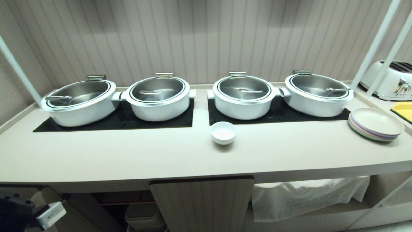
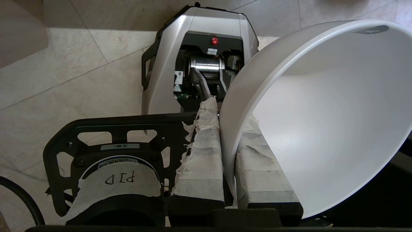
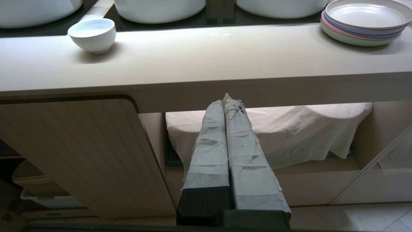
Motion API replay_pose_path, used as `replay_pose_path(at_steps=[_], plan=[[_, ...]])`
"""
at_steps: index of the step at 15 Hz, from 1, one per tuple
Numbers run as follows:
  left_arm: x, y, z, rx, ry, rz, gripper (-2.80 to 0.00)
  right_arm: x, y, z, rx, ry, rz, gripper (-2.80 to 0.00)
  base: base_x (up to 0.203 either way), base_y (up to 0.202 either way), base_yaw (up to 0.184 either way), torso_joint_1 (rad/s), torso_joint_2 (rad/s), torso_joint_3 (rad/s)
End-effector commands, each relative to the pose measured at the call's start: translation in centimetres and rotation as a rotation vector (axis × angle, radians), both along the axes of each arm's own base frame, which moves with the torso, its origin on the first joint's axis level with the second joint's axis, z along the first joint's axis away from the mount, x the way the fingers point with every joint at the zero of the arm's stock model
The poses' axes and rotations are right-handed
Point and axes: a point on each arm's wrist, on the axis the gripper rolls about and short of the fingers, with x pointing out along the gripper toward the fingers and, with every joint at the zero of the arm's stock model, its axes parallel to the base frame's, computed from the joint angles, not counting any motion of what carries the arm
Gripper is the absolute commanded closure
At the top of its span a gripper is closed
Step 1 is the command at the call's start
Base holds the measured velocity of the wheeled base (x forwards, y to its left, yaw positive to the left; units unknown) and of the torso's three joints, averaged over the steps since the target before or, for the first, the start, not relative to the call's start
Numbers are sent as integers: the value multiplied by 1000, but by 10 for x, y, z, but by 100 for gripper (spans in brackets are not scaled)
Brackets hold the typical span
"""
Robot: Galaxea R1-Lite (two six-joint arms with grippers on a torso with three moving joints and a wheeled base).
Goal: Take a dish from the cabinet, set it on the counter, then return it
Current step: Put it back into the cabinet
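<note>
Nearest, down by the floor, the left gripper (image 2: pixel 228 141) is clamping its taped fingers (image 2: pixel 202 154) on the wall of the dish (image 2: pixel 322 106), one finger outside and one inside; the white bowl is tilting on its side and showing nothing within, with the robot's base (image 2: pixel 199 58) and the tiled floor (image 2: pixel 64 80) beneath it. In the head view only part of that arm is showing, at the lower left corner, in front of the cabinet (image 1: pixel 202 203). The right gripper (image 3: pixel 227 106) is hanging with its wrapped fingers pressed together on nothing, pointing toward an open compartment where a white cloth (image 3: pixel 289 132) is draping over the shelf. Left of the ribbed door, a pale lidded bin (image 1: pixel 145 217) is sitting in the dark opening. Above, on the surface (image 1: pixel 128 158), a second small white bowl (image 1: pixel 223 132) is standing upright and looking empty, just in front of the black cooktops (image 1: pixel 276 112). To the right, a stack of pastel plates (image 1: pixel 375 124) is lying with its top plate bare. Farther back, four white pots (image 1: pixel 244 95) are sitting in a row under glass lids, contents not discernible. A toaster (image 1: pixel 391 79) is standing at the far right.
</note>
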Motion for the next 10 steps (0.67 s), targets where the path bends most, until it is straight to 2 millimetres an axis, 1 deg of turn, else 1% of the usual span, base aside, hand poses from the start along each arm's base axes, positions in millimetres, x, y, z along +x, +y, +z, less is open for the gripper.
replay_pose_path(at_steps=[1,10], plan=[[0,0,-1,3,9,4,0,0,0,0,0,0,0,0,0,0,0,0,0,0],[0,0,0,2,1,6,0,0,0,0,0,0,0,0,0,0,0,0,0,0]])
